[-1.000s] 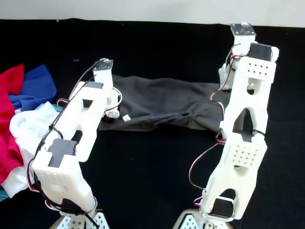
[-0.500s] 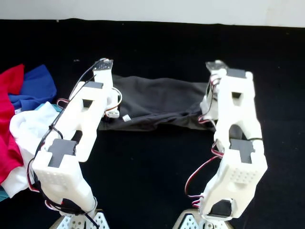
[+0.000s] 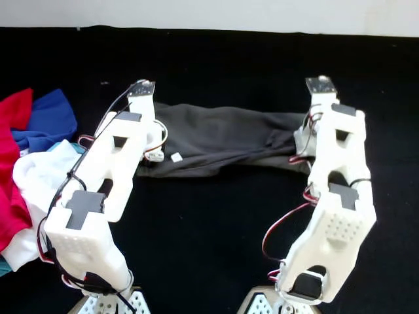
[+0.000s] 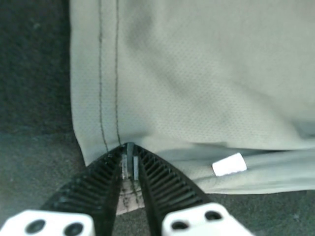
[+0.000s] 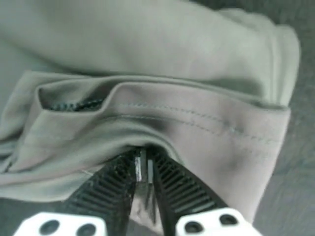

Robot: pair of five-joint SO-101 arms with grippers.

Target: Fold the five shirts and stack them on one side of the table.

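A dark grey shirt (image 3: pixel 219 139) lies folded into a long band across the middle of the black table. My left gripper (image 4: pixel 130 162) is shut on the shirt's (image 4: pixel 197 88) hemmed corner at its left end, beside a small white tag (image 4: pixel 229 163). My right gripper (image 5: pixel 143 164) is shut on a stitched, doubled edge of the shirt (image 5: pixel 162 118) at its right end. In the high view the left arm (image 3: pixel 111 170) and the right arm (image 3: pixel 334 176) stand over the two ends of the band.
A heap of other shirts lies at the table's left edge: red (image 3: pixel 13 170), blue (image 3: pixel 49 121) and white (image 3: pixel 36 173). The black table (image 3: pixel 209 222) runs bare between the two arm bases and behind the grey shirt.
The right arm swung in toward the shirt's middle, then back out to the right, dragging the right end with it. The left arm kept still.
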